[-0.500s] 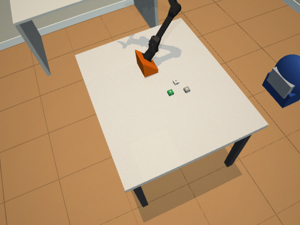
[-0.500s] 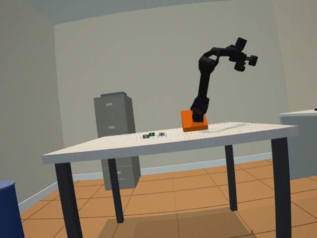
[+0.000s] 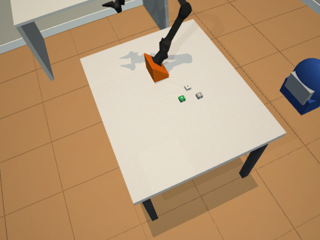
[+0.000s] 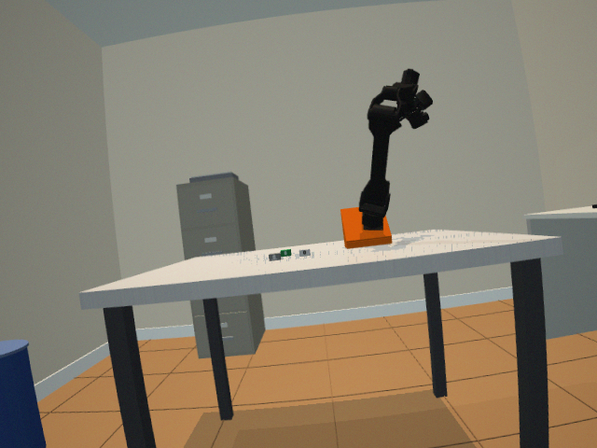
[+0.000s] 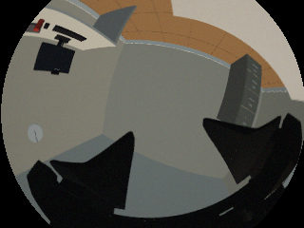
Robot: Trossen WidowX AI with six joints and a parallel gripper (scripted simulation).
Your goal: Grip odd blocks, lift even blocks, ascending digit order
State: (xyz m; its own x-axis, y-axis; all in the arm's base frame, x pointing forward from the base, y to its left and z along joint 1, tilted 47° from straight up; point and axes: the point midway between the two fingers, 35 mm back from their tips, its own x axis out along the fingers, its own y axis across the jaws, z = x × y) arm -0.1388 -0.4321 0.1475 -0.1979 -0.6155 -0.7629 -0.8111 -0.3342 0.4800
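While the hand hangs high above the orange base with fingers apart and nothing between them, 3 blocks, white, grey and green, sit close together untouched on the desk. Digits are unreadable, so the approach seems barely begun; next comes descending over the lowest-numbered block.

A grey filing cabinet stands against the back wall. A blue barrel sits on the tiled floor.
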